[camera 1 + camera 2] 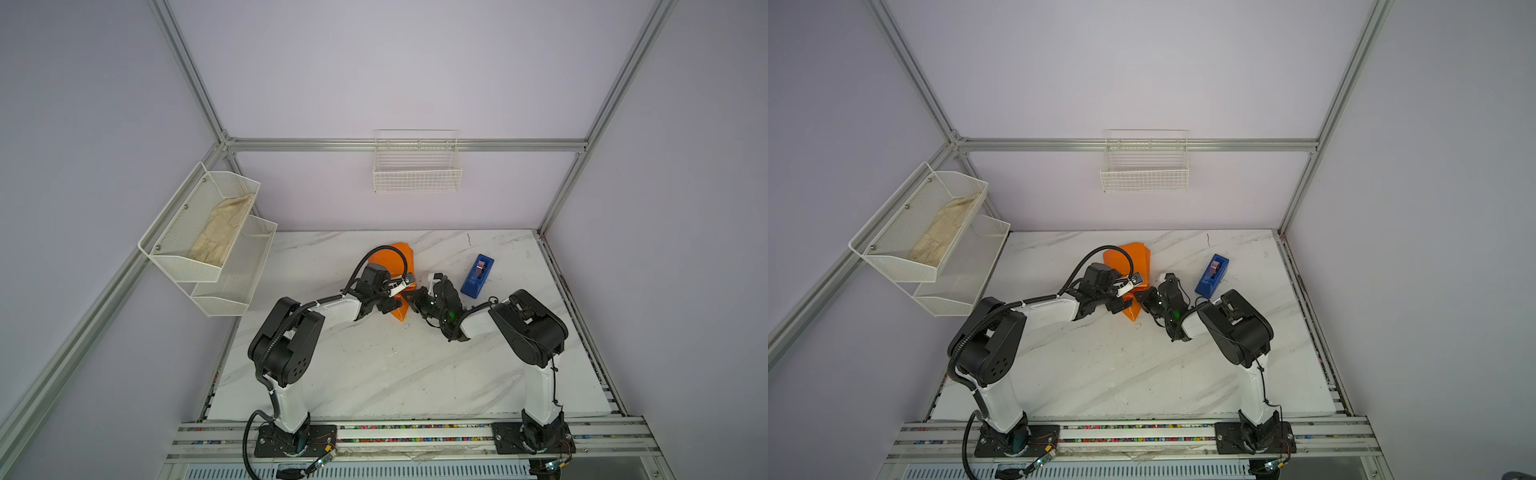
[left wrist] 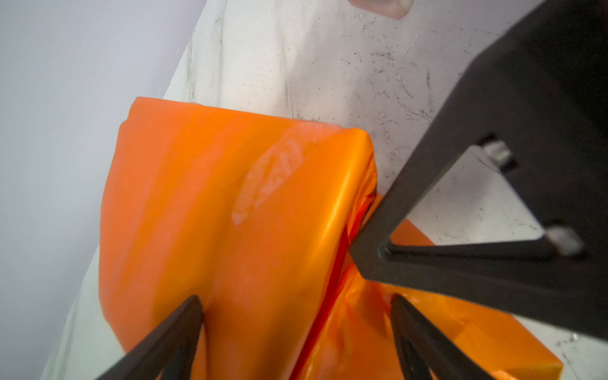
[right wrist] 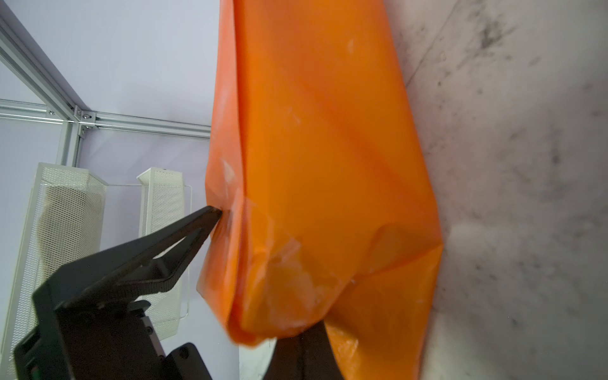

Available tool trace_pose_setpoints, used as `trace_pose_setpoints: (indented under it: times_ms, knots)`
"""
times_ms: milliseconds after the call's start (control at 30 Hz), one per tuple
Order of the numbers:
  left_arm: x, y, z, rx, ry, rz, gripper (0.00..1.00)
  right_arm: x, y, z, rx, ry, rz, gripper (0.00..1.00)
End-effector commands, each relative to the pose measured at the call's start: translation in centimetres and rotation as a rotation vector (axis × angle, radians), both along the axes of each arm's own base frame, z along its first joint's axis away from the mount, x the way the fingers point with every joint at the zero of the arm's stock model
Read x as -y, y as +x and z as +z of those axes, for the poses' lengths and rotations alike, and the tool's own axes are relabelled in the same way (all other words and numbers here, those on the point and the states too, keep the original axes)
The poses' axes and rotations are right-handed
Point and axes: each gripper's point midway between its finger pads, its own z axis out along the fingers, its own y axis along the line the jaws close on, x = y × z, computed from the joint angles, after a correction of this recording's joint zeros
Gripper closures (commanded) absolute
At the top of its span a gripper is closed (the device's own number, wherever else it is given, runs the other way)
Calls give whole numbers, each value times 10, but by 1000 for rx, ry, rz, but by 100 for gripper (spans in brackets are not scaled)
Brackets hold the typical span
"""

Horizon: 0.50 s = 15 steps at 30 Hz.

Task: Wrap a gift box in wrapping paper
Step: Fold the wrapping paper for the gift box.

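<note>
Left wrist: left fingers (image 2: 171, 335) wide over wrapping paper (image 2: 230, 214); right fingers (image 2: 401, 204) closed, tip against it.

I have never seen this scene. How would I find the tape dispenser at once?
Start at the white marble table and look at its far right part. There, right of the orange wrapping paper, stands the tape dispenser. It is the only blue thing on the table: a small wedge-shaped block with a tape roll at its far end.

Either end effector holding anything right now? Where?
Nothing visibly gripped: left end effector is open, tips against the wrapping paper; right end effector, shut, pokes into its end fold, pinch unclear.
</note>
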Motion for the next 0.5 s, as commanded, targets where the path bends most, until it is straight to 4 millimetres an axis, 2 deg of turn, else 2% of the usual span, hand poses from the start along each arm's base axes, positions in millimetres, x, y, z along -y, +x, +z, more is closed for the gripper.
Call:
trace_pose_setpoints:
  times_ms: [0, 167, 467]
  knots:
    - [7, 6, 19, -21, -49, 1, 12, -3, 4, 13, 16, 60, -25, 100]
    - [4, 8, 24, 0, -49, 21, 12, -1, 5, 3, -14, 27, -36, 100]
    - [-4, 8, 66, 105, -42, 28, 15, 7, 7, -9, -80, -24, -89, 100]
